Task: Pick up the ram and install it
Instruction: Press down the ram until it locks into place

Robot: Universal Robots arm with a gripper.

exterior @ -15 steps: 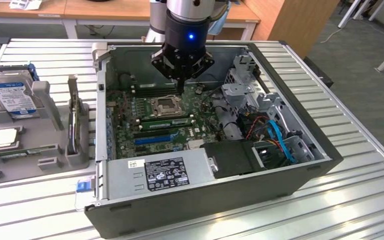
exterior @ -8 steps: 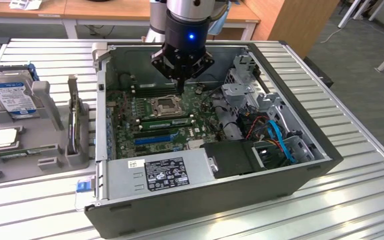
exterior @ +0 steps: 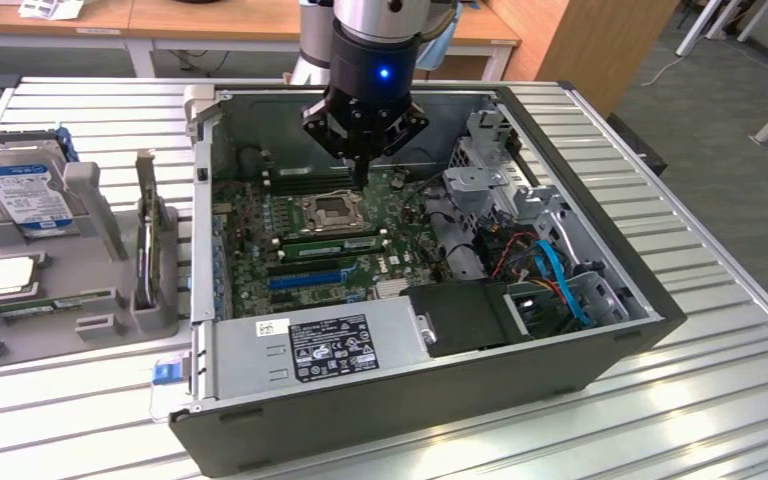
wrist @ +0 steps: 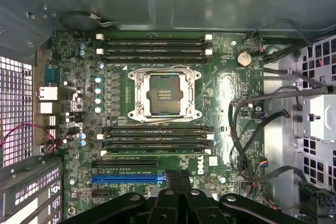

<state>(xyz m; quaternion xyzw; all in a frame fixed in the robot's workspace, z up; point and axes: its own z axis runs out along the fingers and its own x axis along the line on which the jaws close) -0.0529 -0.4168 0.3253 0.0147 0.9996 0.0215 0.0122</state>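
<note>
Well, from my station the biggest thing I see is the slatted metal table (exterior: pixel 704 330), and on it the open computer case (exterior: pixel 398 400) lying on its side. Its green motherboard (wrist: pixel 226 93) faces up, with rows of dark memory slots (wrist: pixel 155 140) on both sides of the empty processor socket (wrist: pixel 165 95). Off to the exterior view's left, just beside the case, sits a grey parts fixture (exterior: pixel 84 270) carrying a hard drive (exterior: pixel 24 190) with a blue label and a square silver chip (exterior: pixel 11 275).

My gripper (exterior: pixel 359 175) hangs over the board inside the case, above the socket area. Its fingers (wrist: pixel 178 182) are pressed together and pinch nothing.

As for the ram (exterior: pixel 40 303), I make it out as a thin green strip lying along the near edge of the fixture, next to the silver chip and well apart from the gripper.
</note>
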